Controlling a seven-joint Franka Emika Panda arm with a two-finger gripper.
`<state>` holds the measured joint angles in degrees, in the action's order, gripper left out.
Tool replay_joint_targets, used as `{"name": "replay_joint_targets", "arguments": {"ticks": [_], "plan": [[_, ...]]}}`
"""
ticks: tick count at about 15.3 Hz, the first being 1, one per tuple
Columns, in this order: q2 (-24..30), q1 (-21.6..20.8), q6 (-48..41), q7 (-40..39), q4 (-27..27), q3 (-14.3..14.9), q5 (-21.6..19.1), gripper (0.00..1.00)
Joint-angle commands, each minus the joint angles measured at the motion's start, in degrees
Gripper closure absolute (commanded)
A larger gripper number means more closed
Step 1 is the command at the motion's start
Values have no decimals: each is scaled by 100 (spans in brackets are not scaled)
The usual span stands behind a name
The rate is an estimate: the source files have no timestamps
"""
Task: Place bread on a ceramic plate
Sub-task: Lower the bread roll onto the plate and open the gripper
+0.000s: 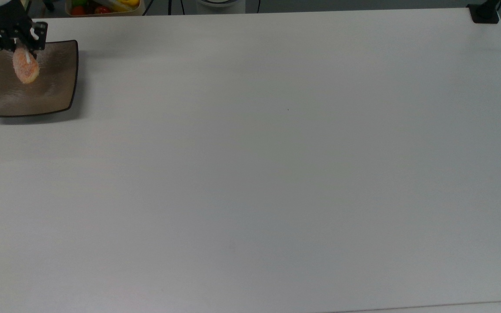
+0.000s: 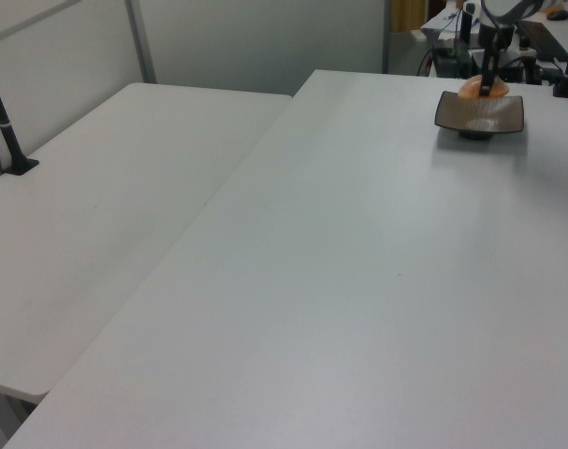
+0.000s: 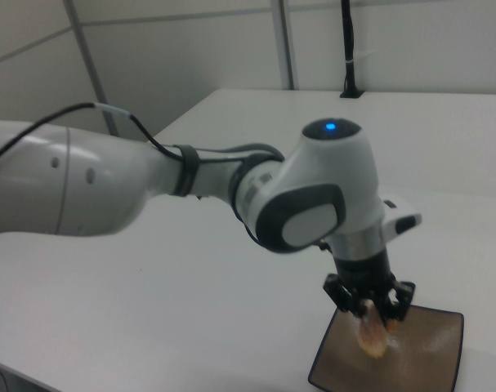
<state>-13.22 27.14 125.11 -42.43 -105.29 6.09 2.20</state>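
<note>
The square taupe-brown ceramic plate (image 1: 57,89) sits at the far left corner of the table in the top view. It also lies at the left view's upper right (image 2: 494,114) and at the right view's bottom (image 3: 427,359). The small orange speckled bread (image 1: 25,68) hangs over the plate's back half, gripped at its upper end. My gripper (image 1: 24,45) is shut on the bread, which is seen as an orange lump (image 2: 471,89) in the left view. In the right view the gripper (image 3: 368,314) points down with the bread (image 3: 372,339) dangling just above the plate.
A container of colourful fruit (image 1: 102,6) stands behind the table's back edge near the plate. A black clamp post (image 1: 484,13) sits at the top view's back right corner. A second white table (image 2: 96,206) adjoins on the left view's left. The white arm (image 3: 149,184) reaches in from the right view's left.
</note>
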Motion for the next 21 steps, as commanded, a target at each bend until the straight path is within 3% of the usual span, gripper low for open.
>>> {"name": "replay_joint_targets", "arguments": {"ticks": [1,4,9,11,12,14,21], "plan": [[-250,72,575,-125,-97,111,-61,75],[-452,37,628,-125,-132,111,-26,75],[-585,2,865,-99,-193,111,-26,52],[-594,-7,857,-55,-202,111,-26,29],[-585,-7,848,-46,-202,111,-26,25],[-533,-16,778,-20,-185,111,-26,1],[38,-155,304,-2,-71,102,-97,0]]}}
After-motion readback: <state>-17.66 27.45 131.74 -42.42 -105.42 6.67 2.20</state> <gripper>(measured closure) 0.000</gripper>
